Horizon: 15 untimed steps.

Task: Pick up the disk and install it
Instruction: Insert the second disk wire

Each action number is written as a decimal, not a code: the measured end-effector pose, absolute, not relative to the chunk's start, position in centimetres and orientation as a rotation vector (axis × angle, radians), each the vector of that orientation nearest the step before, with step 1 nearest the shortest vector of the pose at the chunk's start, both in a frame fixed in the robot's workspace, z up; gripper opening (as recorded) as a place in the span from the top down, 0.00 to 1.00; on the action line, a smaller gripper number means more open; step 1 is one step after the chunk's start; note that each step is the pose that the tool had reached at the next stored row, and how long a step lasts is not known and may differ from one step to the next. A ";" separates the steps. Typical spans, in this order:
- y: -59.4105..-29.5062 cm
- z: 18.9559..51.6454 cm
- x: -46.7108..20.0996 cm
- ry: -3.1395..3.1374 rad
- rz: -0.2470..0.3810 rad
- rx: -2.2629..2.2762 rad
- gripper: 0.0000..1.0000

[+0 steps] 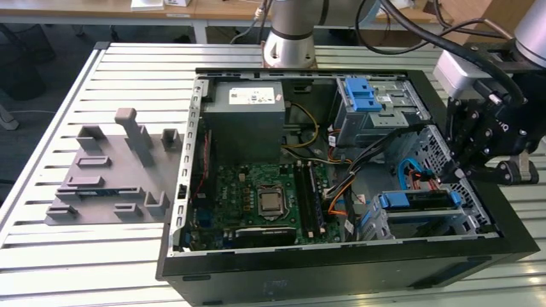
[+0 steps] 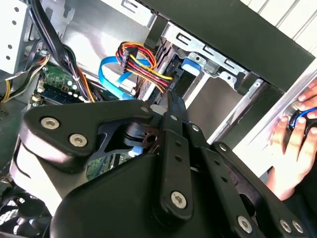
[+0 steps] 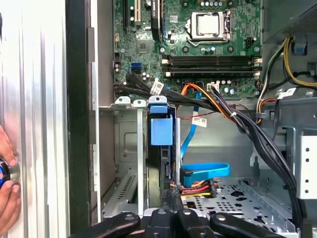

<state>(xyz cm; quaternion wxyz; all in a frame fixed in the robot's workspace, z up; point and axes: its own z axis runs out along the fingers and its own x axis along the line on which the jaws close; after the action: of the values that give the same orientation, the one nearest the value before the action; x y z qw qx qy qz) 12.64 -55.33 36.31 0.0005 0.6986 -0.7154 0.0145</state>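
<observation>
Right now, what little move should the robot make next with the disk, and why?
Probably a small, gentle push along the slot. The disk already stands in the drive bay, and the gripper is right at its near end, so seating it fully seems the likely move.

no legible text on any label

disk [image 1: 420, 201] | blue carrier | on edge | seated in bay

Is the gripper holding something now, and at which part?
Cannot be told: the gripper is at the disk in its bay, but no clear hold shows.
</observation>
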 end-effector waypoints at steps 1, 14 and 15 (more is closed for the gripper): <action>-55.3 36.4 12.6 -2.247 0.045 2.194 0.89; -54.8 36.6 11.1 -2.247 0.045 2.194 0.89; -54.7 36.6 11.1 -2.247 0.045 2.194 0.89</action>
<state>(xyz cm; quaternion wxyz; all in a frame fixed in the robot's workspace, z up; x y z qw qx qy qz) 11.06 -54.73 36.56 0.0005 0.6985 -0.7154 0.0145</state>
